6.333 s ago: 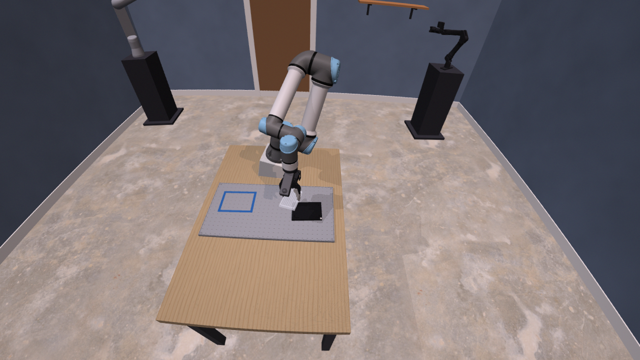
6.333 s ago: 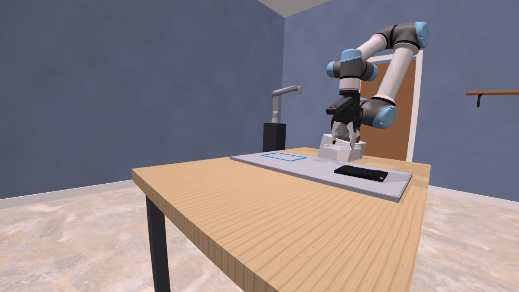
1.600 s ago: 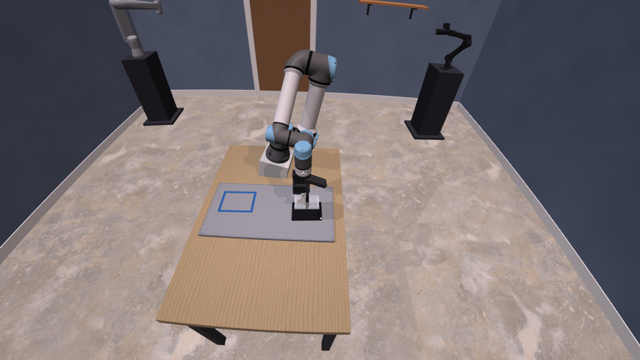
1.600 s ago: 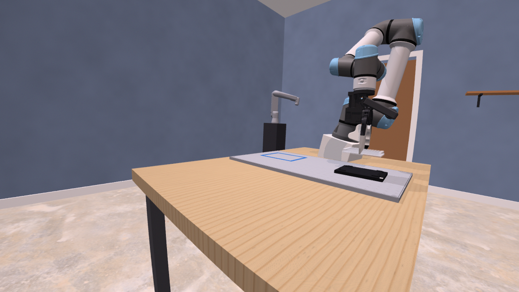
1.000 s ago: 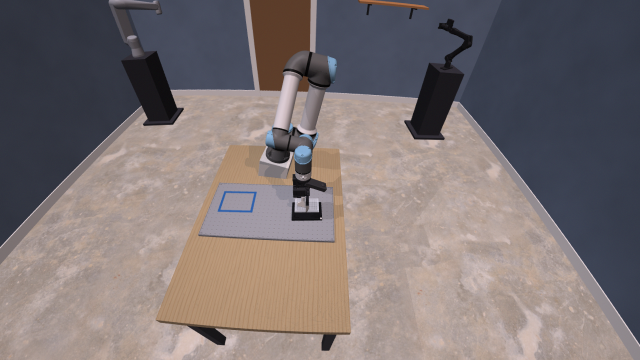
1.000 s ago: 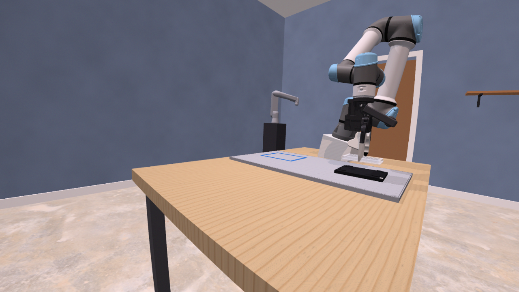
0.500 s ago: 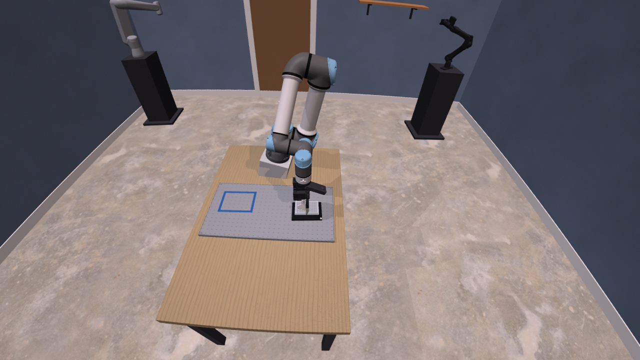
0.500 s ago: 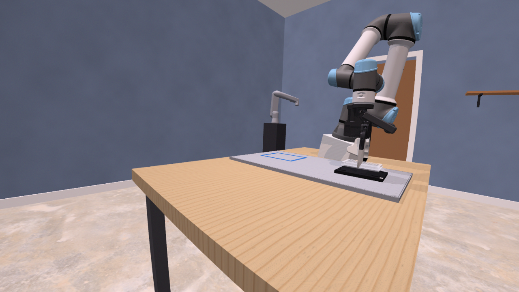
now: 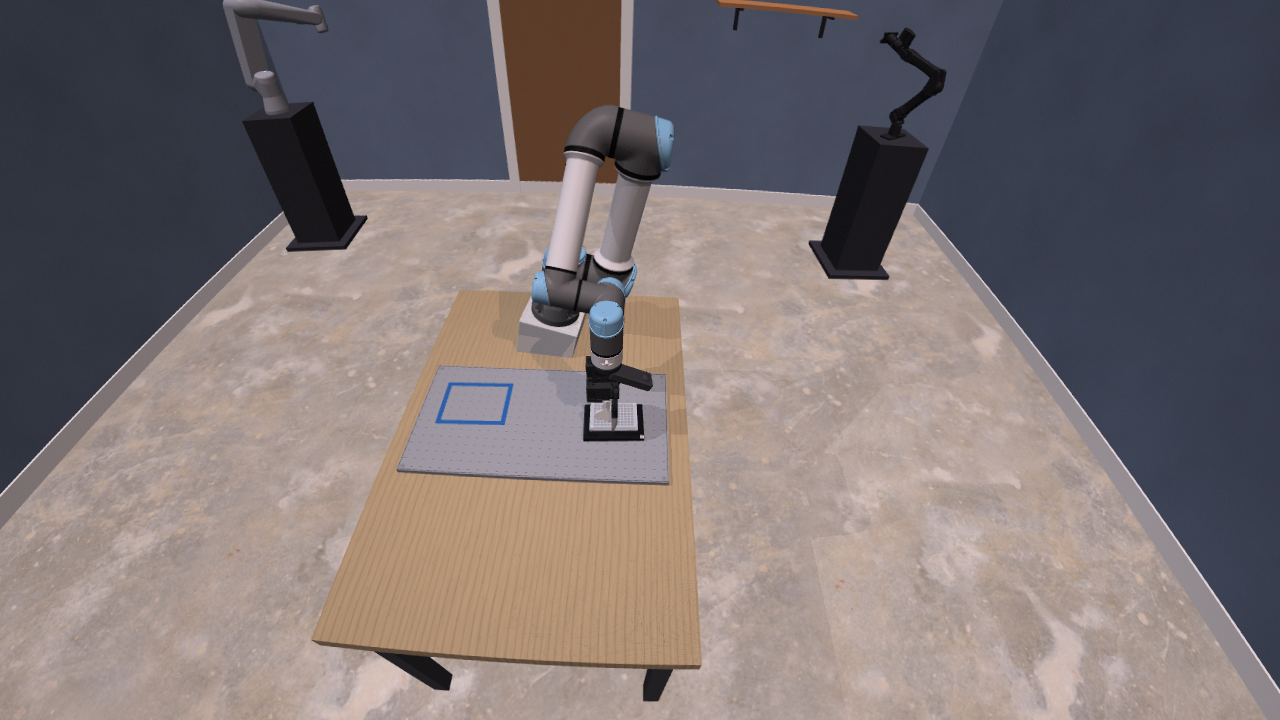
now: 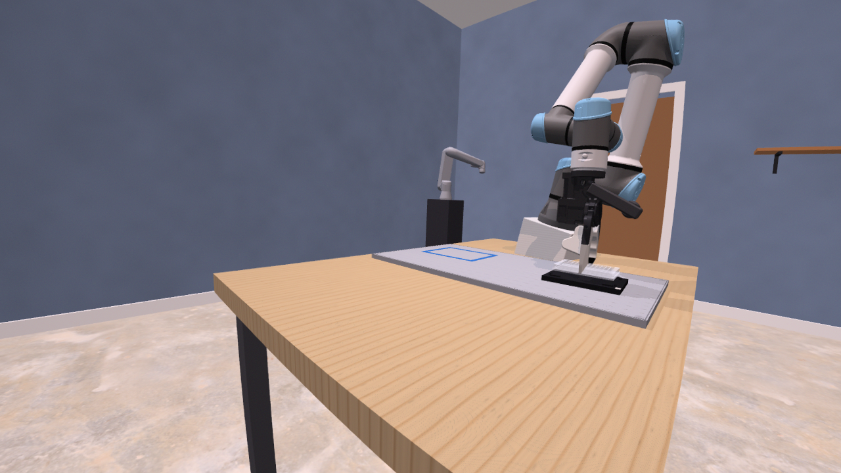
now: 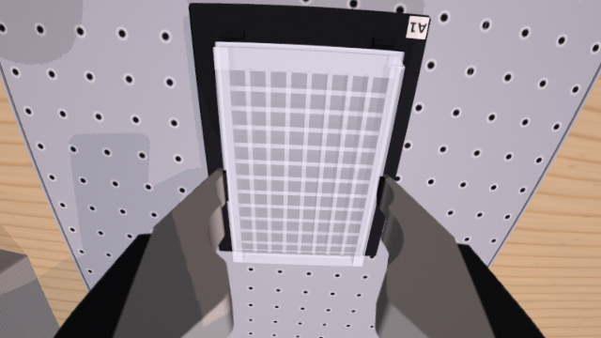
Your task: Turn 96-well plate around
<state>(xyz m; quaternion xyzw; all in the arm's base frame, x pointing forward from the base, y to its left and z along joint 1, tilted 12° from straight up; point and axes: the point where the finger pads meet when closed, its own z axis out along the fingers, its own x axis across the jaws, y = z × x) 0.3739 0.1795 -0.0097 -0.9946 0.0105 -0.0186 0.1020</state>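
Observation:
The clear 96-well plate [image 9: 626, 415] [image 10: 603, 272] [image 11: 307, 155] is level, its long sides between the jaws of my gripper [image 9: 612, 417] [image 10: 587, 265] [image 11: 302, 174], which is shut on it. It hangs a little above the black nest N1 [image 9: 608, 437] [image 10: 582, 284] [image 11: 300, 23]. In the wrist view the plate covers most of the nest but sits lower in the picture, its bottom edge past the nest's edge. Its cut corner is at the upper right, on the side of the white A1 label [image 11: 417, 27] [image 10: 617, 288]. Most of the nest's locators are hidden under the plate.
The nest stands on a grey perforated board [image 9: 537, 456] [image 10: 511, 274] on the wooden table [image 9: 510, 555] [image 10: 411, 329]. A blue outlined rectangle [image 9: 469, 422] [image 10: 471, 260] is at the board's other end. The arm's pale base block [image 9: 547, 337] [image 11: 19, 291] stands behind the board.

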